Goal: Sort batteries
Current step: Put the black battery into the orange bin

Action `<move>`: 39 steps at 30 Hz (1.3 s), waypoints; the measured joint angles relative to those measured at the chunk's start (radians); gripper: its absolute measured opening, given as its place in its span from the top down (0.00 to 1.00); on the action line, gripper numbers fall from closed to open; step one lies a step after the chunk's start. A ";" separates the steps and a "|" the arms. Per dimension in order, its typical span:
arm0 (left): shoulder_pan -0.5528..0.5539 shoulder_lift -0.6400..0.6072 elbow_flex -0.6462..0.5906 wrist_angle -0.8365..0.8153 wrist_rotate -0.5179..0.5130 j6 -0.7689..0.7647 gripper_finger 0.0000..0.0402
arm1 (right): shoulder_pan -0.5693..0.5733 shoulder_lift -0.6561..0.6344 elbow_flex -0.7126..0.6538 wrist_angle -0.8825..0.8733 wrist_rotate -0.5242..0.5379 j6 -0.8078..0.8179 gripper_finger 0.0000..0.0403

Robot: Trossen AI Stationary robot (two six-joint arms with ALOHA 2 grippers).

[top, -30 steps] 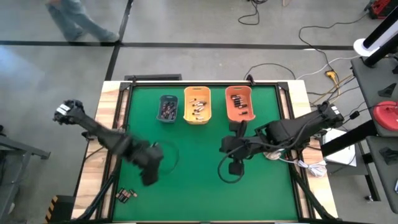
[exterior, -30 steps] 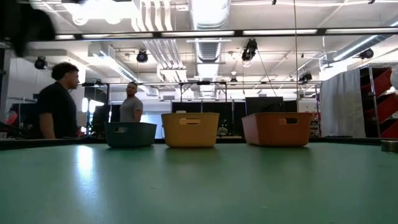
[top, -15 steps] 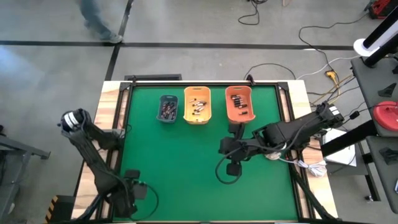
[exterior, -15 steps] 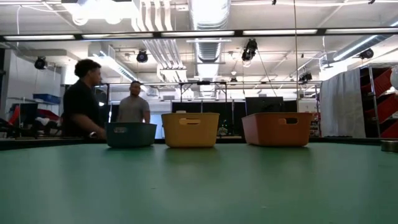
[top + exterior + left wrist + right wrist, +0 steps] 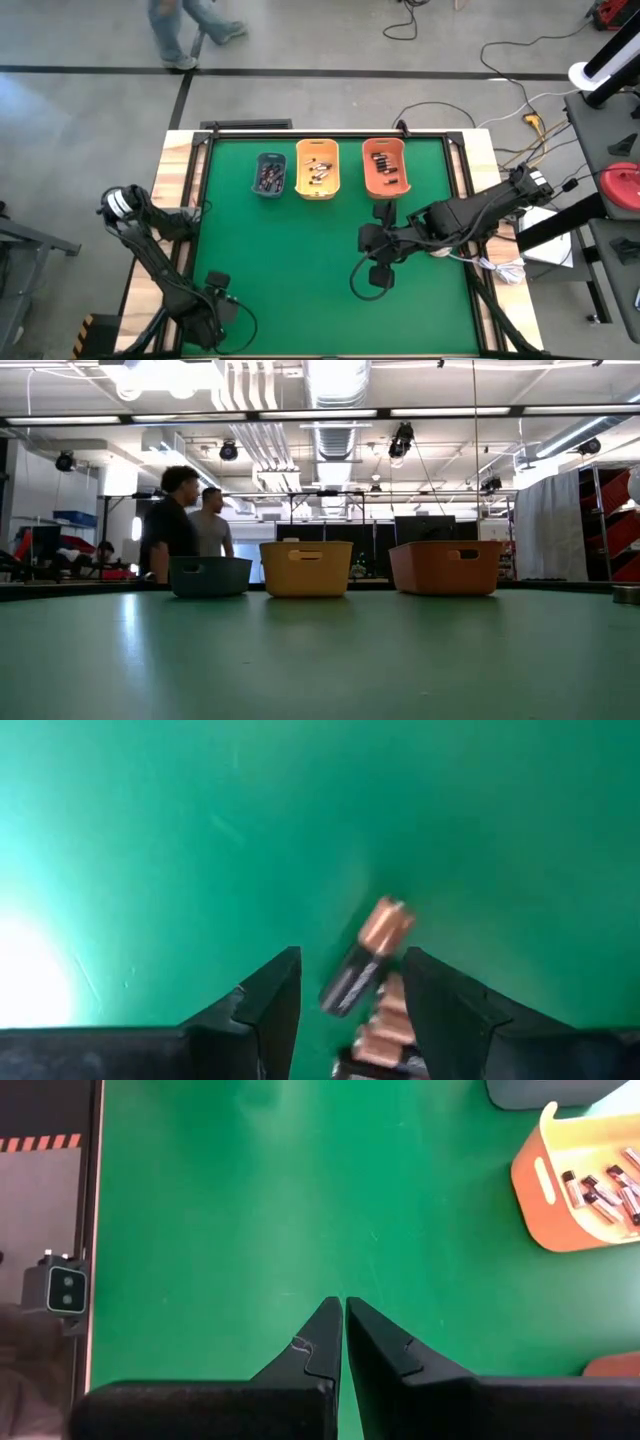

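Three bins stand in a row toward twelve o'clock on the green table (image 5: pixel 320 270): a grey-blue bin (image 5: pixel 269 175), a yellow bin (image 5: pixel 318 168) and an orange bin (image 5: pixel 385 166), each with small batteries lying loose inside, dark ones in the grey-blue bin and lighter, silvery ones showing in the yellow bin. Down at about seven o'clock, near the table's front left corner, the left gripper (image 5: pixel 345 990) hangs low over a little cluster of loose batteries (image 5: pixel 375 1038); its two dark fingers (image 5: pixel 265 1005) stand apart, spread on either side of the cells without visibly pinching any. The plainest of these is a black battery with a copper-coloured end (image 5: pixel 365 955), a short cylinder lying tilted on the green surface just ahead of the fingertips, its copper cap pointing away from the gripper; more copper-and-black cells lie packed just behind it, partly cut off by the frame. From above, this gripper (image 5: pixel 215 315) hides those cells. The right gripper (image 5: pixel 343 1315) waits at about four o'clock of the table's middle, its fingers pressed together on nothing, hovering over bare green with the yellow bin off ahead. From table height, two people (image 5: pixel 185 525) stand in the room behind the grey-blue bin.
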State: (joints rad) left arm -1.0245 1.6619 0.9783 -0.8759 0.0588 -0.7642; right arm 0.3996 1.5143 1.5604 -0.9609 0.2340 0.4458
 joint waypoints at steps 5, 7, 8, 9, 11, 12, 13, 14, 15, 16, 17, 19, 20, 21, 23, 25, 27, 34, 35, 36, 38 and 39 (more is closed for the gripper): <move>0.000 -0.004 -0.058 0.045 0.013 0.024 0.61 | 0.000 0.000 0.000 0.000 0.000 0.000 0.97; 0.000 -0.004 -0.077 0.075 0.013 0.050 0.61 | 0.000 0.000 0.000 0.000 0.000 0.000 0.97; 0.000 -0.004 -0.083 0.087 0.013 0.065 0.61 | 0.000 0.000 0.000 0.000 0.000 0.000 0.97; 0.000 -0.004 -0.088 0.094 0.013 0.078 0.61 | 0.000 0.000 0.000 0.000 0.000 0.000 0.97; 0.000 -0.002 -0.096 0.104 0.013 0.099 0.61 | 0.000 0.000 0.000 -0.001 0.000 0.000 0.97; 0.001 -0.003 -0.101 0.108 0.011 0.104 0.62 | 0.000 0.000 0.000 -0.002 0.000 0.000 0.97; 0.002 -0.003 -0.106 0.112 0.010 0.106 0.62 | 0.000 0.000 0.000 -0.003 0.000 0.000 0.97; 0.004 -0.003 -0.110 0.113 0.009 0.108 0.63 | 0.000 0.000 0.000 -0.003 0.001 0.000 0.97; 0.007 -0.003 -0.113 0.113 0.008 0.106 0.65 | 0.000 0.000 0.001 -0.005 0.001 0.000 0.97; 0.011 -0.003 -0.116 0.113 0.009 0.101 0.68 | 0.000 0.000 0.004 -0.011 0.001 0.000 0.97; 0.016 -0.003 -0.118 0.113 0.009 0.100 0.71 | 0.000 0.000 0.009 -0.013 0.001 -0.001 0.97; 0.033 -0.002 -0.119 0.109 0.010 0.101 0.80 | -0.001 -0.001 0.030 -0.021 0.001 -0.001 0.97; 0.046 -0.002 -0.120 0.107 0.013 0.101 0.85 | -0.001 -0.004 0.045 -0.036 0.001 -0.002 0.97; 0.062 -0.002 -0.120 0.107 0.022 0.101 0.91 | -0.001 -0.006 0.063 -0.057 0.001 -0.002 0.97; 0.098 -0.002 -0.120 0.108 0.038 0.101 0.94 | -0.001 -0.013 0.110 -0.120 0.002 -0.001 0.97; 0.141 -0.006 -0.120 0.114 0.036 0.108 0.94 | 0.000 -0.021 0.162 -0.194 0.004 -0.001 0.97; 0.193 -0.009 -0.108 0.108 -0.018 0.135 0.92 | 0.000 -0.036 0.201 -0.249 0.042 -0.006 0.97; 0.412 -0.006 0.053 0.100 -0.200 0.209 0.94 | -0.030 -0.145 0.146 -0.325 0.169 -0.183 0.97; 0.445 -0.006 0.086 0.095 -0.213 0.217 0.94 | -0.041 -0.168 0.120 -0.323 0.170 -0.193 0.97; 0.478 -0.006 0.121 0.094 -0.236 0.222 0.94 | -0.047 -0.195 0.088 -0.321 0.170 -0.195 0.97; 0.547 -0.002 0.198 0.099 -0.291 0.225 0.94 | -0.051 -0.254 0.016 -0.320 0.171 -0.198 0.97; 0.583 0.004 0.237 0.097 -0.315 0.223 0.94 | -0.050 -0.291 -0.026 -0.311 0.173 -0.201 0.97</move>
State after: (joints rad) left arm -0.4419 1.6661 1.2151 -0.7785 -0.2561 -0.5410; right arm 0.3495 1.2234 1.5344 -1.2714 0.4073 0.2444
